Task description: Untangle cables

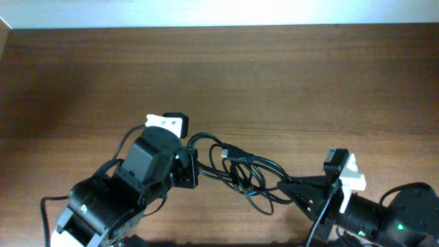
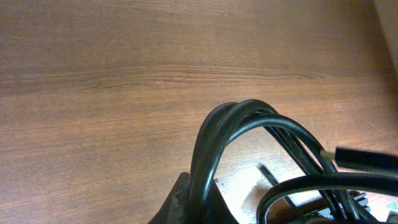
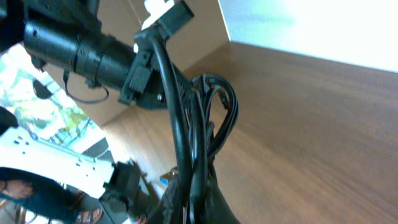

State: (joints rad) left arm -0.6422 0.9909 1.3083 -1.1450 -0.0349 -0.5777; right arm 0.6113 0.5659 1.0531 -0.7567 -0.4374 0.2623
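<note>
Black cables (image 1: 243, 175) are hanging in tangled loops between both arms, above the wooden bench (image 1: 274, 75). The left hand (image 1: 191, 167) is clenching one side of the bundle and the right hand (image 1: 287, 184) is gripping the other. The pulling-apart step is seemingly in hand. Next, both are needing to draw outward gently, so no knot tightens.

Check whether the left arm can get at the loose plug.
Probably yes. The plug hangs uncovered just beside the left gripper, nothing between. But that gripper looks shut on the cables, so it must let go first.
</note>
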